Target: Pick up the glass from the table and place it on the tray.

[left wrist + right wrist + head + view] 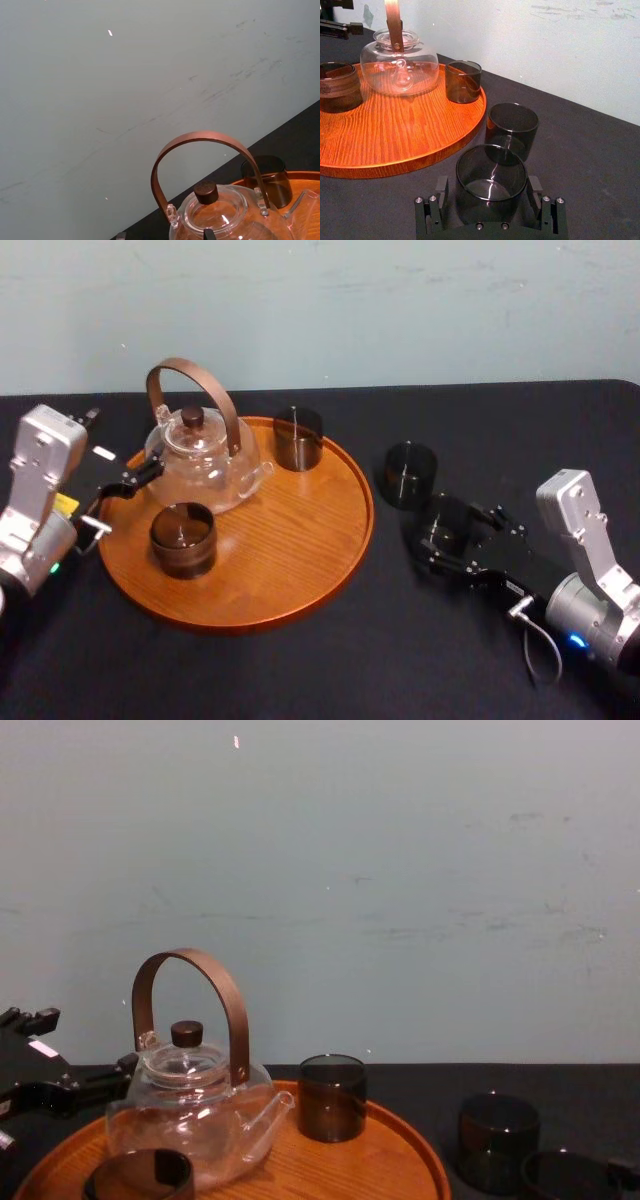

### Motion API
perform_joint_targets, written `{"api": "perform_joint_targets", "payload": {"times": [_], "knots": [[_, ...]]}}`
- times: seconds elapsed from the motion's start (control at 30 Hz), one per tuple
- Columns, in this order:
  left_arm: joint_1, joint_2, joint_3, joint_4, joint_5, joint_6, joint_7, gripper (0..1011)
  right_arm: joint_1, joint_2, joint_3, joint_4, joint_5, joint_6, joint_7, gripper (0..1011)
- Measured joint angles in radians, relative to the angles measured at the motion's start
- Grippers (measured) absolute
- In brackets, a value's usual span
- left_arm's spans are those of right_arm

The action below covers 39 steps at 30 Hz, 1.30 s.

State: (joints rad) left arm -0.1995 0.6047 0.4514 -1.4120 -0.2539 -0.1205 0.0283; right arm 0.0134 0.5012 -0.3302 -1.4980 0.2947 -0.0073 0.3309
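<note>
While the task stands barely begun | left gripper [128,483]: parked by tray's left rim | tray [300,570]: teapot [205,460], front glass [182,538], rear glass [298,437] aboard | two spare glasses [410,472]: worktop [300,670], right of tray | right gripper [491,192]: jaws spread, straddling the near glass [491,172] on worktop, gripping nothing yet | outstanding: close, lift, place.

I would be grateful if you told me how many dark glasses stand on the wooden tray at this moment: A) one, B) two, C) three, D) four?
B: only the rear glass and the front glass stand on the tray beside the teapot; the far glass and the near glass stand on the table, the near one inside the open right claw, the left claw at the tray's left edge.
</note>
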Motion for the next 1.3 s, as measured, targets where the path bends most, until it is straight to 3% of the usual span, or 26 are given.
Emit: {"api": "perform_joint_targets", "payload": {"times": [0.8,1.3], "knots": [[0.000,0.000,0.000,0.000,0.000,0.000,0.000,1001,0.084,-0.074,0.013,0.126,-0.030,-0.020,0.083,1002],[0.000,0.000,0.000,0.000,0.000,0.000,0.000,1001,0.090,-0.078,0.013,0.135,-0.027,-0.023,0.091,969]]}}
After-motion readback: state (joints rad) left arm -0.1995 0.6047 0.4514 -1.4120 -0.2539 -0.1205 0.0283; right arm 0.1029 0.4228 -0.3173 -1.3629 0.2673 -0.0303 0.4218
